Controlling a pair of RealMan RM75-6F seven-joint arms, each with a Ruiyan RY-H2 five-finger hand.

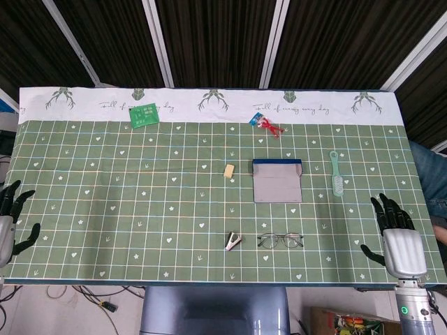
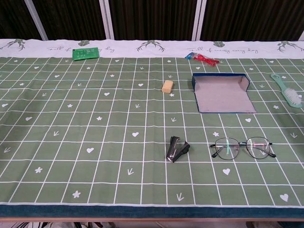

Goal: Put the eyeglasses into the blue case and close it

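Note:
The thin-framed eyeglasses (image 1: pixel 281 240) (image 2: pixel 242 147) lie folded on the green cloth near the front edge, right of centre. Behind them the blue case (image 1: pixel 276 180) (image 2: pixel 221 92) lies open, its grey lining up and its flap toward the front. My right hand (image 1: pixel 394 233) hovers at the table's right front corner, fingers spread, holding nothing, well to the right of the glasses. At the far left edge my left hand (image 1: pixel 12 218) also shows spread fingers and holds nothing. Neither hand appears in the chest view.
A black staple remover (image 1: pixel 233 241) (image 2: pixel 177 148) lies left of the glasses. A tan eraser (image 1: pixel 229 169) (image 2: pixel 166 86) sits left of the case, a green brush (image 1: pixel 337 174) (image 2: pixel 288 91) to its right. A red toy (image 1: pixel 265 123) (image 2: pixel 203 58) and green card (image 1: pixel 144 114) (image 2: pixel 85 52) lie at the back.

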